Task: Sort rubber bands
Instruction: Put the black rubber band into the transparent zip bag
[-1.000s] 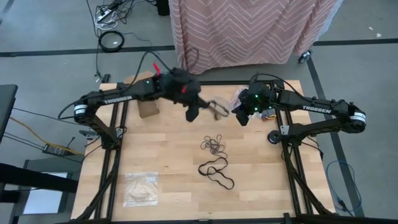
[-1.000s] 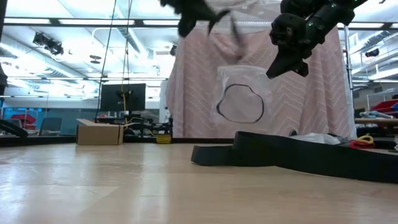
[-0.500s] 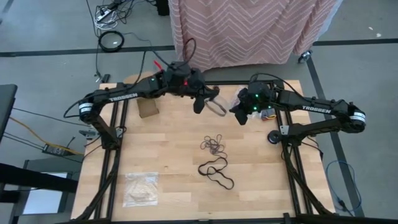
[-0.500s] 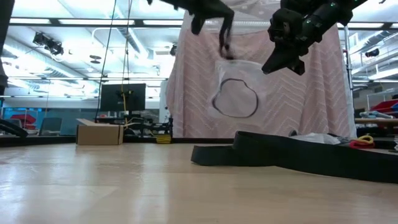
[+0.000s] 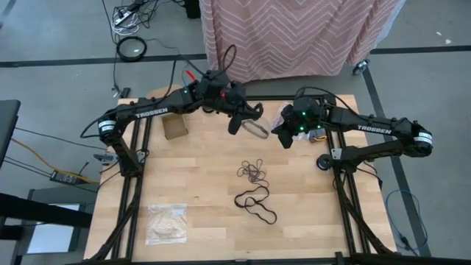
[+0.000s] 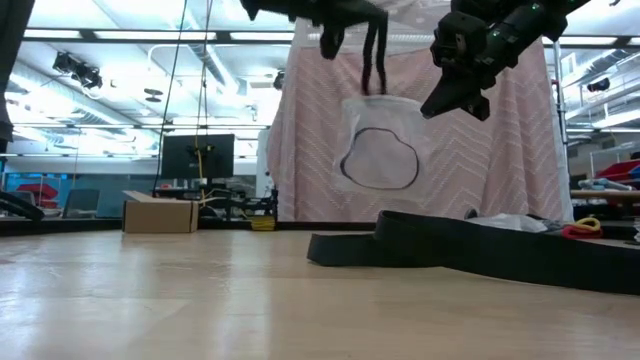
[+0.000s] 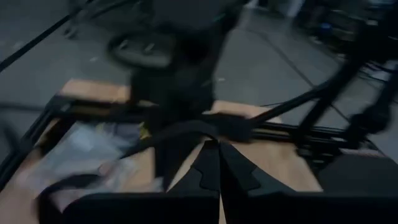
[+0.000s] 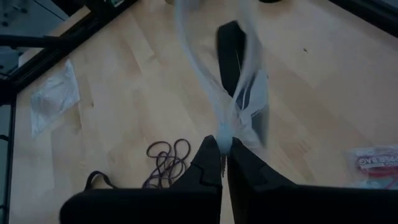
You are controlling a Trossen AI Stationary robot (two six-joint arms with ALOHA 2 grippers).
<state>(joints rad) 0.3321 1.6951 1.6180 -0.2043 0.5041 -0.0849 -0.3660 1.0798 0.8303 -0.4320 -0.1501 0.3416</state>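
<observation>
Left gripper: raised over the far middle of the table, fingers pinched shut on a black rubber band. Against the earlier frame it has shifted further toward the right arm and sits closer to the bag's mouth.
Right gripper: raised opposite, fingers closed tight on the clear bag's top edge; the right wrist view shows the film pinched between them. Position unchanged from the earlier frame.
Clear bag: hangs in the air from the right gripper, well above the table. It hung slanted before; its top edge now runs nearly level.
Bag contents: one large black loop visible through the film.
Rubber bands, small heap: on the table centre, unmoved.
Rubber bands, large black loops: just nearer than the heap, unmoved.
Second bag: flat at the near left corner, unmoved.
Cardboard box: far left, under the left arm, unmoved.
</observation>
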